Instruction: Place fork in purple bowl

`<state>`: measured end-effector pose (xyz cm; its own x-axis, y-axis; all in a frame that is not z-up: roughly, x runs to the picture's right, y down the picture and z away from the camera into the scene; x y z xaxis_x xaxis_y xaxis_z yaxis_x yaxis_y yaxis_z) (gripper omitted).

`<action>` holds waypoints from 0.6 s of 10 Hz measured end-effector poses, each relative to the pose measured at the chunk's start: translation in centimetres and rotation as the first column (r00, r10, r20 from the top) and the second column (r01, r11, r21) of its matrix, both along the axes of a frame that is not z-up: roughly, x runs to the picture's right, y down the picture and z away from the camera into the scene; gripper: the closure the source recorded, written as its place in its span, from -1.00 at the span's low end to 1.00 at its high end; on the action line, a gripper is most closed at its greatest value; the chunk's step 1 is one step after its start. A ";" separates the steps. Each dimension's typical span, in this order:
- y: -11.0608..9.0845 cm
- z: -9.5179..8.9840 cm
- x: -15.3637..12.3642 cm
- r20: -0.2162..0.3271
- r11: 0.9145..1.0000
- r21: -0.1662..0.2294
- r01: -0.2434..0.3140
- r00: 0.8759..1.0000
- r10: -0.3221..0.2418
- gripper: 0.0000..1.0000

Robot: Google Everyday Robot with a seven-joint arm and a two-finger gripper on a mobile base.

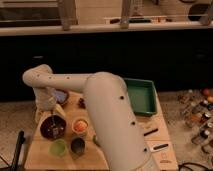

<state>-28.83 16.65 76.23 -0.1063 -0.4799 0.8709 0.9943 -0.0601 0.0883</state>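
The claw (pixel 54 109) is open, a pale blur at the end of the white arm (pixel 107 115), and its tip merges with what lies under it. Directly beneath it sits the purple bowl (pixel 43 131). The fork (pixel 54 125) shows only as a thin pale streak across the bowl's dark inside, its upper end running up toward the claw. The fork is not gripped but already resting in the bowl.

Just behind the claw a bluish bowl (pixel 62 95) is partly covered by the wrist. The arm's broad body, to the claw's right, hides the middle of the bench (pixel 36 156).

To the claw's right and a little nearer us, an orange-filled dish (pixel 80 125) stands close beside the purple bowl. Nearer still are a green cup (pixel 58 147) and a dark cup (pixel 77 145), side by side.

To the claw's left only a narrow strip of bench separates the purple bowl from the edge. Far to the right, past the arm, a green tray (pixel 145 97) lies at the bench's back corner.
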 end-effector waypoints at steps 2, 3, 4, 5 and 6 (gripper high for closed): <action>0.1 0.0 0.1 0.003 1.000 0.002 -0.002 1.000 0.002 -0.60; 0.1 -0.1 0.1 0.009 1.000 0.013 -0.004 1.000 0.004 -0.60; 0.0 -0.1 0.2 0.009 1.000 0.021 -0.005 1.000 0.005 -0.60; 0.0 -0.1 0.3 0.011 1.000 0.026 -0.007 1.000 0.006 -0.60; 0.0 -0.3 0.2 0.015 0.999 0.035 -0.008 1.000 0.007 -0.60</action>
